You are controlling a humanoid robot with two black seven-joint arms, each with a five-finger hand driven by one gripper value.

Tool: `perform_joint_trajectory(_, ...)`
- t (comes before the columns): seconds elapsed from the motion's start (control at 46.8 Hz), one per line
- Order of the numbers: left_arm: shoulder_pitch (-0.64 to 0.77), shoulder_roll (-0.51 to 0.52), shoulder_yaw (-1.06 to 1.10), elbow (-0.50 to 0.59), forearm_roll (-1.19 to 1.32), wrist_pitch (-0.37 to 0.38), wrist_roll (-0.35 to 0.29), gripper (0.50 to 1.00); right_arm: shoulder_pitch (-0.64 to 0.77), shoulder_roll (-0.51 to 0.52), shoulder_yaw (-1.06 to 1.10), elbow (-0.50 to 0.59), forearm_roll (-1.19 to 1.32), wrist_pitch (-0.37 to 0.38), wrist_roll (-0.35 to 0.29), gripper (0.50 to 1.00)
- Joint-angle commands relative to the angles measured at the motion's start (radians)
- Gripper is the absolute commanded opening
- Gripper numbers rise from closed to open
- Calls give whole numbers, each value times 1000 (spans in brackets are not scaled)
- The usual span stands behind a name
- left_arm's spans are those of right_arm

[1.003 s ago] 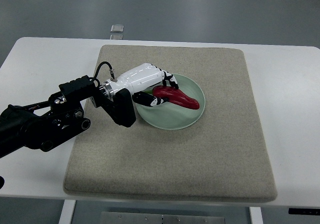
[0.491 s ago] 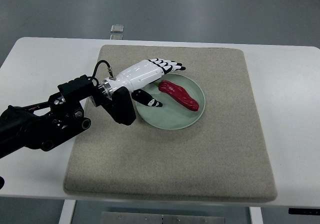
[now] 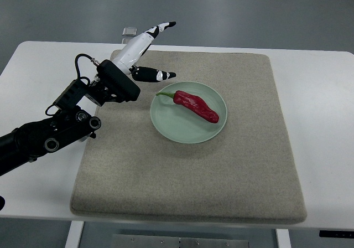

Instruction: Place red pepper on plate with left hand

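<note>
Top view: red pepper (image 3: 196, 105) on plate (image 3: 171, 127), left hand (image 3: 141, 48) apart.

The left arm (image 3: 38, 140) is cut off by the frame's left edge, so its upper part cannot be seen. The worktop (image 3: 321, 120) is clipped at the right edge. The small clear object (image 3: 129, 32) at upper centre is partly hidden behind the left hand (image 3: 141, 48) and cannot be identified.

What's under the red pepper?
The red pepper lies on a pale green plate, which sits on a beige mat on the white table. The bit of plate right beneath the pepper is hidden. The left hand is open, away from it.
</note>
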Motion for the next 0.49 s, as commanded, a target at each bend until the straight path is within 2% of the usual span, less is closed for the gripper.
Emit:
perform_joint_trajectory(0.0, 2, 1, -3, 0, -116, 39, -2, 986, 0, 0, 0, 0, 0, 0, 1, 932)
perform_joint_trajectory(0.128, 4, 3, -26, -4, -320, 72, -16, 988, 0, 0, 0, 0, 0, 0, -1, 932)
perform_joint_trajectory(0.47, 24, -2, -150, -6, -683, 69, -25, 994, 0, 0, 0, 0, 0, 0, 1, 932)
